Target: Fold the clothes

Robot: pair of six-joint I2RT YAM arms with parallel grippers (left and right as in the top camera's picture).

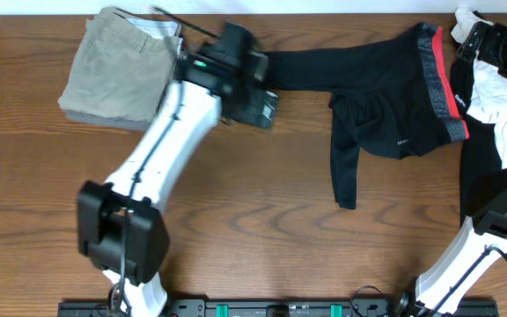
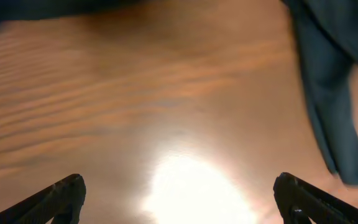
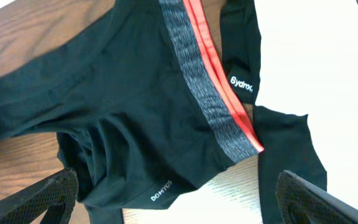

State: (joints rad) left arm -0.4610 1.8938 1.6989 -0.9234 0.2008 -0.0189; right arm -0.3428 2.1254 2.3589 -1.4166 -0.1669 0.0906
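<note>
Closest to the robot, the brown table (image 1: 262, 229) is bare wood. A little farther in, one leg (image 1: 345, 176) of the black leggings (image 1: 385, 84) bends down toward the robot. The left arm slants up from the near edge to the middle. Its left pincer (image 2: 178, 186) points down at bare wood, open wide with nothing in it. Farther back, the other leg (image 1: 302, 66) lies long and flat, going left to that arm's wrist. The leggings lie spread out, not folded, on the far right part of the table. They look soft, thin, stretchy and light, so I think they will flop and slide when pulled. The red and grey waistband (image 3: 213, 93) looks thicker, so it and the leg ends look like good spots to pinch. The right arm goes up the right side, and its right pincer (image 3: 178, 180) hangs over the waistband, open wide and empty. A white T-shirt (image 1: 504, 106) lies to the right of that end. Folded tan trousers (image 1: 117, 75) sit at the far left.
</note>
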